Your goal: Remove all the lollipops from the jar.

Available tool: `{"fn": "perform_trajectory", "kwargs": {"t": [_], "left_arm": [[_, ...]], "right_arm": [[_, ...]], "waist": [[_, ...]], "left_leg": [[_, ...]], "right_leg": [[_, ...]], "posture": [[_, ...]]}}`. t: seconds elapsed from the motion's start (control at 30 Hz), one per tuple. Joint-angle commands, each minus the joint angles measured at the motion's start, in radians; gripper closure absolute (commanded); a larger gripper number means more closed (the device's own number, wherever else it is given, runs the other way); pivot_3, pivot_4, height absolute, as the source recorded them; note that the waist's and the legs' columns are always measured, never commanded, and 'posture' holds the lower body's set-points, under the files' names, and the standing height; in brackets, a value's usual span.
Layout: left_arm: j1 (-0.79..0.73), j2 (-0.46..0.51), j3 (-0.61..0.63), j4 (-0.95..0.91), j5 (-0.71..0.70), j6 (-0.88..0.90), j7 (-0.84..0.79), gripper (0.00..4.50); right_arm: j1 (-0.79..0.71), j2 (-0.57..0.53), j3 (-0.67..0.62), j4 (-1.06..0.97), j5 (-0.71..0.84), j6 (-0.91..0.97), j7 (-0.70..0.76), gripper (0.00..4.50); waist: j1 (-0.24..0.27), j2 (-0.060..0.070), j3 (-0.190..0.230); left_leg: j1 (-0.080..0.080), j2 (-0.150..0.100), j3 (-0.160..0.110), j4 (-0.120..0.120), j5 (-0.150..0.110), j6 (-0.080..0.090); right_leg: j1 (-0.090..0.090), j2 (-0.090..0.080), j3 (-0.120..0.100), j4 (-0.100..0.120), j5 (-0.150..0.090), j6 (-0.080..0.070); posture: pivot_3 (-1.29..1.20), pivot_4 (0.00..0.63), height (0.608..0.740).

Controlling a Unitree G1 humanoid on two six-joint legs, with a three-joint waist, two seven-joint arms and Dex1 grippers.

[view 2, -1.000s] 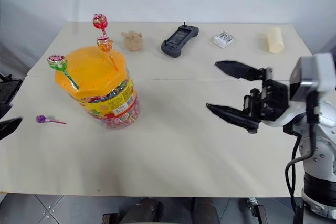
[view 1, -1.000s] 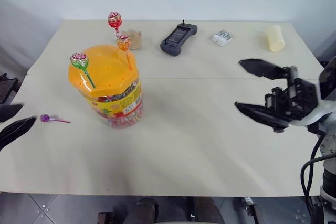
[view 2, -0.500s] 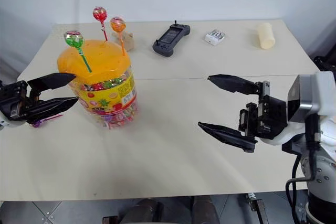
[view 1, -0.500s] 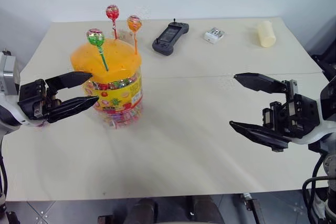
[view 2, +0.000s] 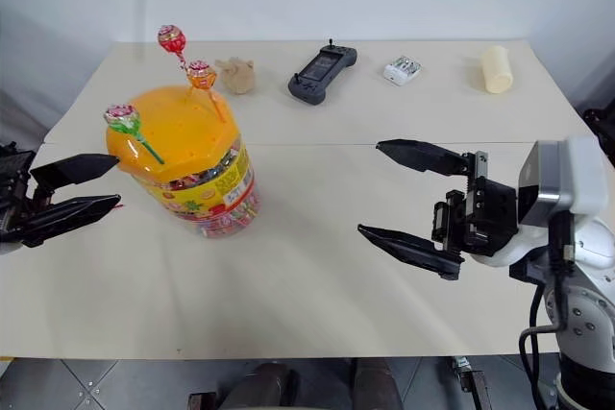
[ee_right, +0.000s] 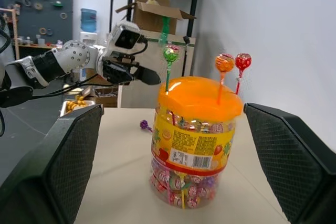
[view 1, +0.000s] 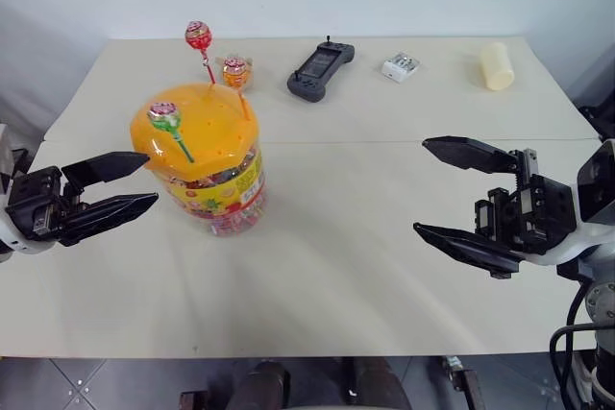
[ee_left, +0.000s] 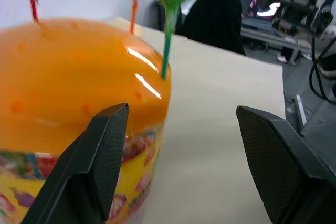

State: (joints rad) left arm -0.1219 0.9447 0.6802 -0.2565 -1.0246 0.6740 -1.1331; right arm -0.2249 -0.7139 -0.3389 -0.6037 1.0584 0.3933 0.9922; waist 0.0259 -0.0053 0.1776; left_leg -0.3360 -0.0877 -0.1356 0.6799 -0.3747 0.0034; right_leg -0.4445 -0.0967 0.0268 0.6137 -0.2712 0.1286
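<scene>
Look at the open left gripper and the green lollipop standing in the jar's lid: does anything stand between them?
Nothing visible does. The left gripper is beside the jar, and the green lollipop rises from the orange lid just past its fingertips, with open air between.

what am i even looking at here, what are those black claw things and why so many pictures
The black claws are the two grippers of a humanoid robot: left gripper, right gripper. Both are open and hold nothing. Two pictures come from cameras in its head, looking down over the table; the other two come from a camera on each wrist, looking out between that gripper's fingers.

On the table stands a clear jar of sweets with an orange lid. Green, orange and red lollipops stick up from the lid; a purple one lies on the table. Behind are a handheld controller, a small white device and a pale yellow cylinder.
</scene>
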Motion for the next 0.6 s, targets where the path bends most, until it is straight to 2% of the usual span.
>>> {"fn": "perform_trajectory", "kwargs": {"t": [0.03,0.13,0.43,0.53,0.6], "left_arm": [[0.002,0.006,0.066,-0.053,-0.063,0.02,0.031,1.02],[0.0,0.004,0.071,-0.06,-0.026,-0.018,0.05,1.02],[-0.103,-0.057,-0.123,-0.046,0.073,-0.12,0.075,1.02],[-0.126,-0.066,-0.14,-0.034,0.075,-0.125,0.081,1.64],[-0.141,-0.07,-0.145,-0.02,0.079,-0.132,0.084,2.22]], "right_arm": [[-0.014,-0.009,-0.007,0.0,0.013,-0.004,0.01,0.0],[-0.025,-0.013,-0.001,0.007,0.019,0.001,0.016,0.0],[-0.059,-0.017,0.019,0.018,0.013,0.008,0.036,0.0],[-0.062,-0.016,0.019,0.015,0.013,0.01,0.032,0.0],[-0.06,-0.014,0.02,0.01,0.012,0.009,0.027,0.0]], "waist": [[-0.002,0.0,0.0],[-0.005,0.0,0.0],[-0.002,0.0,0.0],[-0.002,0.0,0.0],[-0.003,0.0,0.0]], "left_leg": [[0.0,0.0,0.0,0.0,0.0,0.0],[0.0,0.001,0.001,-0.002,0.0,0.0],[0.0,0.0,0.004,-0.001,-0.001,0.001],[0.0,0.001,0.004,-0.001,-0.001,0.001],[0.0,0.001,0.005,-0.001,-0.001,0.002]], "right_leg": [[0.0,0.0,0.001,-0.001,0.0,0.0],[-0.001,0.001,0.001,-0.002,0.0,0.0],[-0.001,0.001,0.002,-0.002,0.001,0.001],[-0.001,0.001,0.002,-0.003,0.001,0.001],[-0.001,0.001,0.002,-0.003,0.001,0.002]], "posture": [[0.0,0.15,0.74],[0.0,0.15,0.74],[0.0,0.15,0.74],[0.0,0.15,0.74],[0.0,0.15,0.74]]}}
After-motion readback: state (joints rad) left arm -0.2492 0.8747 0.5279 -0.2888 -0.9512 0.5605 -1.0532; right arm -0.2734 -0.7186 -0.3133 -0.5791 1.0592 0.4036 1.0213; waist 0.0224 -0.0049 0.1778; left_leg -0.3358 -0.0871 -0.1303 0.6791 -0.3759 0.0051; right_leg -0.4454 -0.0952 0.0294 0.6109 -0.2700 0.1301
